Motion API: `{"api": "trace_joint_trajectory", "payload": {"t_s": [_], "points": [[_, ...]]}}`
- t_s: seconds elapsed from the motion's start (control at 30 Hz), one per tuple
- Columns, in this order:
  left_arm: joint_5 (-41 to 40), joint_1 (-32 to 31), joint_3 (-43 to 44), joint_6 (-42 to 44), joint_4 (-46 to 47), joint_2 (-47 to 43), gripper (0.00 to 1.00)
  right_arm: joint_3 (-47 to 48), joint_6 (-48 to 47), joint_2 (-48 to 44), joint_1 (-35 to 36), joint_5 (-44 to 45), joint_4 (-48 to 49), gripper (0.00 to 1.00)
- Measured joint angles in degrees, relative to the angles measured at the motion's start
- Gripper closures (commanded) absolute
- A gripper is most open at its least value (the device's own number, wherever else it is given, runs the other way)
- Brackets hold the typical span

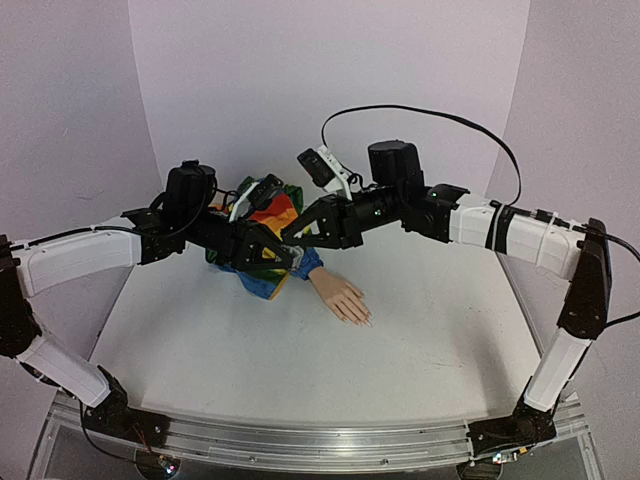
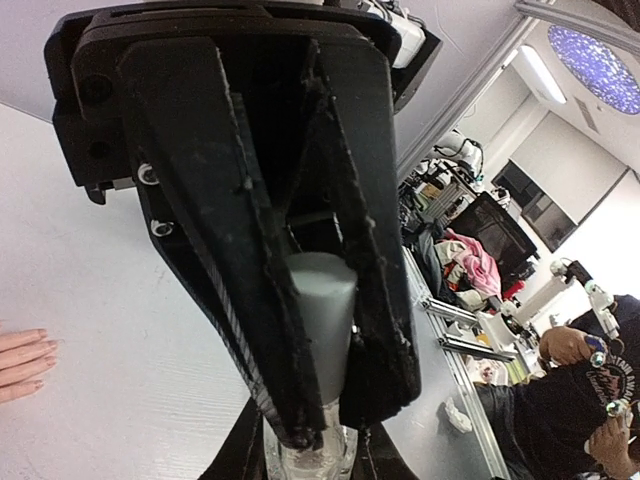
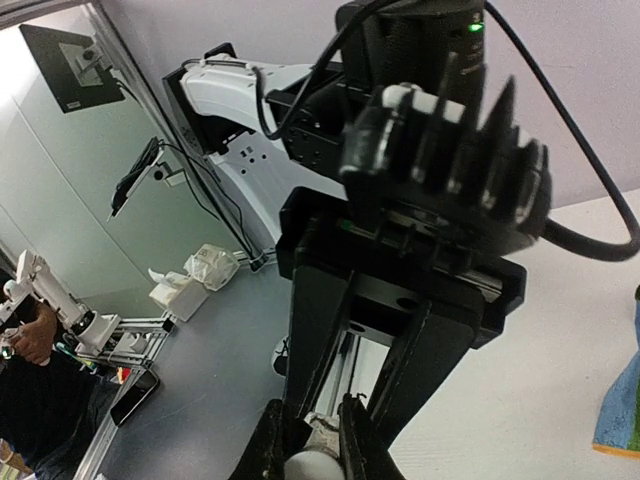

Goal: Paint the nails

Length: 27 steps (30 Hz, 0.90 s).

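The peach mannequin hand lies palm down on the table, its pale nails pointing to the front right. Its rainbow-striped sleeve lies under both grippers. The fingertips also show at the left edge of the left wrist view. The two grippers meet above the sleeve's cuff. My left gripper is shut on the glass body of a small clear bottle. My right gripper is shut on the bottle's white cap.
The white table has purple walls at the back and sides. A black cable arcs over the right arm. The table's metal front rail runs between the arm bases. The blue sleeve edge shows in the right wrist view.
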Motion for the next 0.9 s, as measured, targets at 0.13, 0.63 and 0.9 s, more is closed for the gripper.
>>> {"api": "trace_joint_trajectory", "payload": {"t_s": [0.13,0.63,0.9], "points": [[-1.4,-0.3,-0.5,0.0,0.2,-0.1,1.0,-1.8,-0.7,-1.5,0.3,2.1,0.4,0.59],[-53.8,-6.0,-9.4,7.3,0.8,-11.2,1.0,-4.6,2.7,-3.7,0.6,28.2,-5.4,0.19],[-68.9,-8.3,-9.4,10.9,0.5,-10.3,1.0,3.0,10.5,-1.3,2.1,38.4,-5.9,0.33]]}}
